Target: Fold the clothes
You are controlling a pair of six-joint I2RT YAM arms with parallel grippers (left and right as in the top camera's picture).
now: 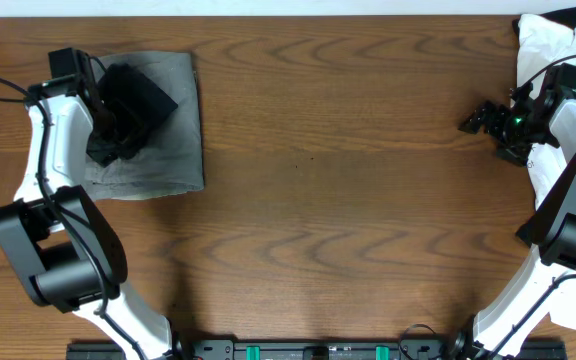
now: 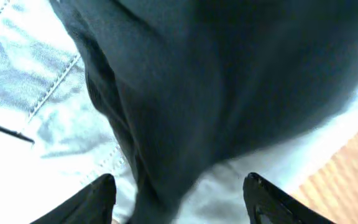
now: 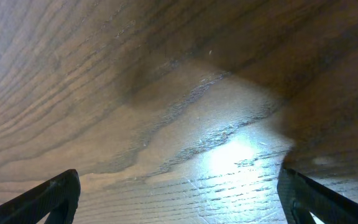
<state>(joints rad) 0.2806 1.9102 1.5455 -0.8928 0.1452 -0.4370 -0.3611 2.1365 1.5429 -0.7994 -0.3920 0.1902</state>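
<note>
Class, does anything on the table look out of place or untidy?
Yes: the black T-shirt lies bunched on the folded grey trousers at the left, and a white garment sits crumpled at the right edge.

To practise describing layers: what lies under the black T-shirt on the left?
Grey-green trousers with stitched seams lie under the black T-shirt, on the wooden table. The part of them beneath the shirt is covered and cannot be seen.

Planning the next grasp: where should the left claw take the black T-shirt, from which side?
Likely the raised ridge of the black T-shirt lying inside the open left claw, coming from above. It sits bunched on the grey trousers, so a low edge grab could catch both.
</note>
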